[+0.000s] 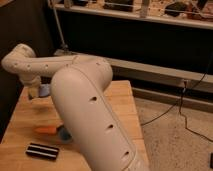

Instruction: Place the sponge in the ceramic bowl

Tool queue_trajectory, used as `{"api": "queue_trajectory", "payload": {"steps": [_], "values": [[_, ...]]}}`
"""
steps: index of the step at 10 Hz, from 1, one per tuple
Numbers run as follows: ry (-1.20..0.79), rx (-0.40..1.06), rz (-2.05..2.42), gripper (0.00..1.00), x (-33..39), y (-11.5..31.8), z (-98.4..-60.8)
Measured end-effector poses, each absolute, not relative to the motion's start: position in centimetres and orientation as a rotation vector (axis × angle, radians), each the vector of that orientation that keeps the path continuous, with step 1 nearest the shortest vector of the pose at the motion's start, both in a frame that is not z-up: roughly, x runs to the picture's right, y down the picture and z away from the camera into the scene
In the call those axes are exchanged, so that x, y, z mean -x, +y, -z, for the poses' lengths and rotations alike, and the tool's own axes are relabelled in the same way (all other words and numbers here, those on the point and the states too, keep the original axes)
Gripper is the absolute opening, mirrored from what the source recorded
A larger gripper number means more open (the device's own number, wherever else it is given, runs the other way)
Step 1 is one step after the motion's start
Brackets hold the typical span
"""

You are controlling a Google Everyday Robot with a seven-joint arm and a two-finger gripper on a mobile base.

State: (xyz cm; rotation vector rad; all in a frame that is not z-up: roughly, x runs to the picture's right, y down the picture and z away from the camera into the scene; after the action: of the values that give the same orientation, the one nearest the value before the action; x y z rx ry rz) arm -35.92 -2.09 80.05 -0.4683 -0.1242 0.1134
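Note:
My gripper (34, 93) hangs at the far left, over the back left part of the wooden table (25, 125), at the end of the white arm. A light-blue patch, seemingly the sponge (45, 90), shows right beside it, partly behind the arm. Whether the gripper holds it cannot be seen. A reddish-orange shape, long and carrot-like (47, 130), lies on the table nearer the front, mostly hidden by the big white arm link (95, 125). A bit of blue (63, 134) peeks out beside it at the arm's edge.
A black striped flat object (42, 150) lies near the table's front left. Behind the table runs a dark shelf unit with a metal rail (150, 65). Black cables (180, 105) trail over the speckled floor to the right.

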Motion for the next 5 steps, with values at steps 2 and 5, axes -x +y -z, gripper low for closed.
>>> {"api": "queue_trajectory", "payload": {"steps": [2,5], "values": [[-0.103,0.482,-0.148,0.0,33.6,-2.2,-80.3],[-0.073,0.495,-0.187,0.0,30.5,-2.2,-80.9]]}}
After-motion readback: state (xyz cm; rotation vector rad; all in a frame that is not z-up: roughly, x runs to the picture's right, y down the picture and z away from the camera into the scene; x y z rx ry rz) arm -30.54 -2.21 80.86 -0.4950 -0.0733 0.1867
